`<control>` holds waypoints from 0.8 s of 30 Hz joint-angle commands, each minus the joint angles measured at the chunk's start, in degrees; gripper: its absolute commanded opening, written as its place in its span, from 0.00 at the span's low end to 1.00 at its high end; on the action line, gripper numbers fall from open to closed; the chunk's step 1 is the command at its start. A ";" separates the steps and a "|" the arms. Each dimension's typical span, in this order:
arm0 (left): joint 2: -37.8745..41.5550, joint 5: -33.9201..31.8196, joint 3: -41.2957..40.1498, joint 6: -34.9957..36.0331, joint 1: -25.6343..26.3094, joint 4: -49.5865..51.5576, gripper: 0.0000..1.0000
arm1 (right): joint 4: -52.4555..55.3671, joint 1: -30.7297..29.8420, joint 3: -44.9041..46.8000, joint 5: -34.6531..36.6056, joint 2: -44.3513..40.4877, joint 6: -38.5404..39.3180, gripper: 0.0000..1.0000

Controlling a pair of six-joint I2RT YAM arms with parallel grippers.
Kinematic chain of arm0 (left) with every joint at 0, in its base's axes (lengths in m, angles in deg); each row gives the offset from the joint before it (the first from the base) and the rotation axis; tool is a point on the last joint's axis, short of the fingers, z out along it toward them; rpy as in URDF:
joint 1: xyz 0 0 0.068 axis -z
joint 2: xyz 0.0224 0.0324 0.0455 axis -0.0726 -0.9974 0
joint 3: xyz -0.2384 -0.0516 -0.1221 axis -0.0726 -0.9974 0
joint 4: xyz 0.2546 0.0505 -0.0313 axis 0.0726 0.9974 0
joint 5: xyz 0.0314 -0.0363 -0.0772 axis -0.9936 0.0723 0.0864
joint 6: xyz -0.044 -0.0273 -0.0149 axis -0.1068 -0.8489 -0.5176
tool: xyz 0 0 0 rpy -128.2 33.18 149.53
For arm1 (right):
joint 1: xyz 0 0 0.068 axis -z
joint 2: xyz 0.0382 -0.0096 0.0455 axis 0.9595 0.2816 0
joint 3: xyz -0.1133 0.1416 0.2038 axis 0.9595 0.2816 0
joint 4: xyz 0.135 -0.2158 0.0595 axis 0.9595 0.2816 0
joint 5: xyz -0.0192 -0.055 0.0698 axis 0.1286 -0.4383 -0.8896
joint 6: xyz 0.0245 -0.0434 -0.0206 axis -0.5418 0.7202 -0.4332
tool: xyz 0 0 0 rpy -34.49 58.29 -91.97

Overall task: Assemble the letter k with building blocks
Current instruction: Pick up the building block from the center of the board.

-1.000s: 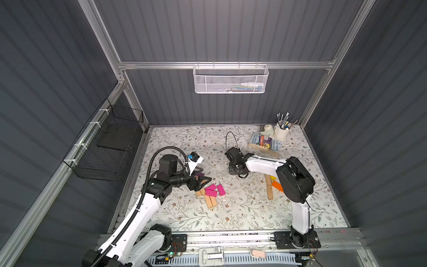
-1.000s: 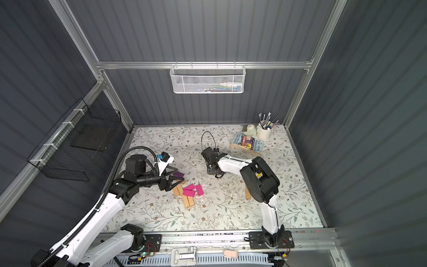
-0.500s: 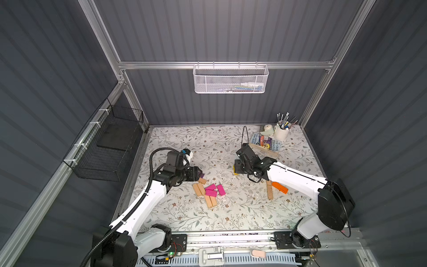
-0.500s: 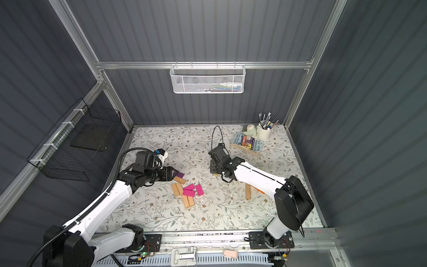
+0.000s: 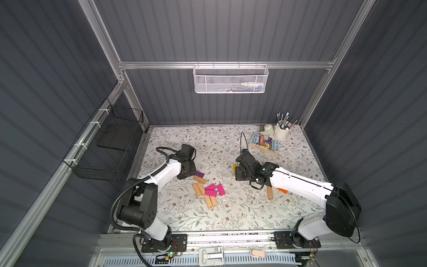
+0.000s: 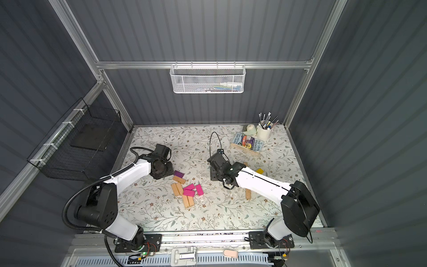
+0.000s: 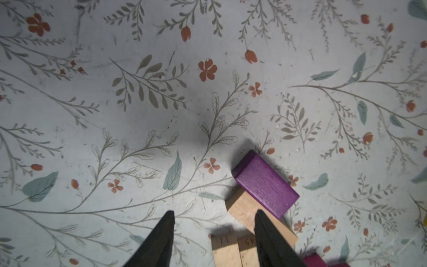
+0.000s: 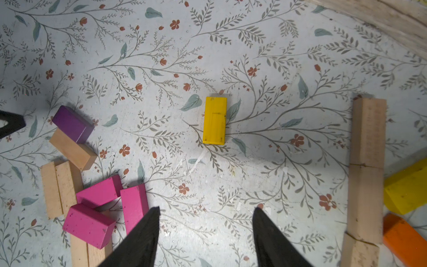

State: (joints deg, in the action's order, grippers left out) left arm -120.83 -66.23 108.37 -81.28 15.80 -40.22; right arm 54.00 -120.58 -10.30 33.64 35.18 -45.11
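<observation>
The yellow block (image 8: 214, 120), flat on the worktop (image 8: 288, 57) and apart from the magenta blocks (image 8: 89, 225), looks light, rigid and slick-painted, so I'd pinch its long sides; my right pincer (image 8: 206, 209) and left pincer (image 7: 215, 211) both gape empty.

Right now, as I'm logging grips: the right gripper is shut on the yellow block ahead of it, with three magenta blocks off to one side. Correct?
Not quite: the right gripper is open and empty. The right wrist view shows the yellow block lying flat on the tabletop, clear of the jaws. The three magenta blocks do sit off to one side.
</observation>
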 commanded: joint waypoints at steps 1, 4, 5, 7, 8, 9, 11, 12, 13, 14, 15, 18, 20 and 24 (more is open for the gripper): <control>-4.27 -0.11 3.34 -6.12 0.31 1.40 0.58 | 3.07 -1.25 -2.10 1.02 0.24 1.01 0.66; -7.53 0.63 5.37 -7.41 0.59 1.65 0.59 | 3.72 -2.41 -2.55 0.60 0.51 1.38 0.67; -8.31 0.68 5.76 -7.79 0.75 1.71 0.59 | 3.91 -2.71 -2.64 0.34 0.58 1.41 0.68; -9.61 0.72 6.42 -8.59 1.08 1.66 0.60 | 4.19 -3.06 -2.65 -0.15 0.58 1.33 0.68; -10.09 0.98 6.65 -8.72 1.25 1.50 0.60 | 4.29 -3.24 -2.58 -0.48 0.43 1.20 0.68; -10.61 1.29 6.96 -8.83 1.45 1.32 0.60 | 4.32 -3.49 -2.49 -1.00 0.23 1.21 0.68; -10.99 1.75 7.45 -8.96 1.87 0.88 0.60 | 4.31 -3.93 -2.31 -2.15 -0.01 1.31 0.69; -11.14 1.88 7.66 -8.91 2.04 0.58 0.60 | 4.28 -4.24 -2.07 -2.79 -0.25 1.45 0.69; -11.27 1.96 7.87 -8.83 2.22 0.33 0.60 | 4.25 -4.52 -1.93 -3.32 -0.41 1.56 0.69; -11.31 2.09 8.13 -8.91 2.42 0.30 0.61 | 4.00 -4.84 -1.79 -4.34 -0.74 1.82 0.69; -11.66 2.17 8.41 -8.99 2.60 0.47 0.61 | 3.75 -5.08 -1.54 -5.29 -1.04 1.82 0.69; -12.60 1.93 9.03 -9.59 3.12 1.40 0.61 | 3.46 -5.62 -1.06 -7.57 -1.84 1.10 0.70; -12.80 2.08 8.99 -10.04 3.47 1.48 0.59 | 3.50 -5.92 -0.99 -8.50 -2.47 0.49 0.70; -13.22 2.35 9.03 -10.42 4.11 1.49 0.52 | 3.76 -6.58 -0.56 -9.26 -3.96 -0.33 0.70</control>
State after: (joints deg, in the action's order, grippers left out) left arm -133.13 -64.63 116.13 -90.50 19.41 -40.59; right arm 56.84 -126.64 -11.61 25.95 32.93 -44.52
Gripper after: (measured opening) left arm 0.526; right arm 0.698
